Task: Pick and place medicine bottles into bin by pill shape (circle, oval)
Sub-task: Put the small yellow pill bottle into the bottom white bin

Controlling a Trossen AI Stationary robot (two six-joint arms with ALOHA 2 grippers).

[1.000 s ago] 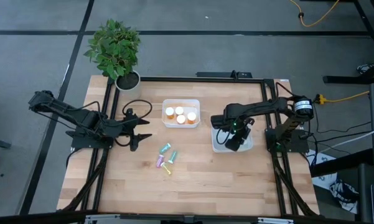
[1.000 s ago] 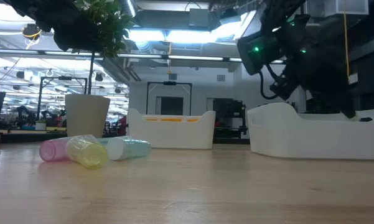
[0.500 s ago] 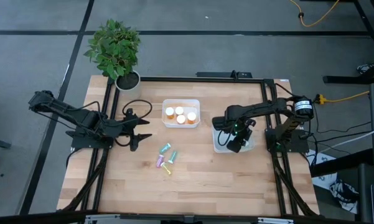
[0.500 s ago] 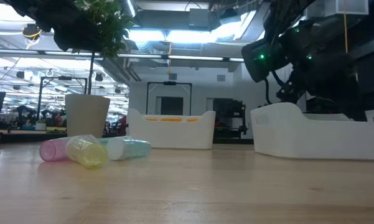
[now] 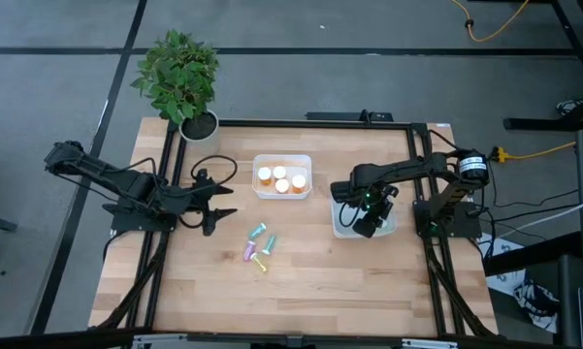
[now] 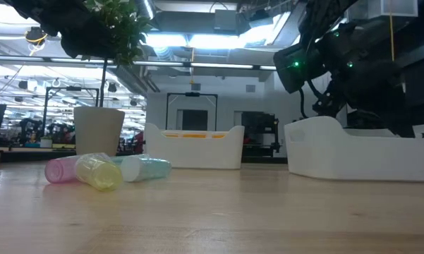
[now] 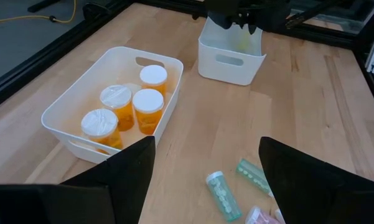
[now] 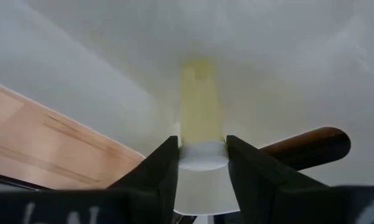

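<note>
- Here the right gripper (image 5: 367, 224) is lowered into the white bin (image 5: 338, 229) on the right side of the table, its fingers (image 8: 154, 169) closed narrowly on the white cap end of a pale yellow bottle (image 8: 200, 118) that points down toward the bin's floor
- Just left and farther back stands a second white bin (image 5: 259, 190) holding four orange bottles (image 7: 126, 109) upright with white round caps
- Nearer, toward the middle of the wooden table (image 5: 310, 281), four pastel bottles (image 5: 260, 245) lie on their sides in a loose cluster: teal, green, purple and yellow
- The left gripper (image 5: 225, 202) waits at the table's left edge, jaws spread wide and holding nothing
- A potted plant (image 5: 179, 81) stands at the far left corner
</note>
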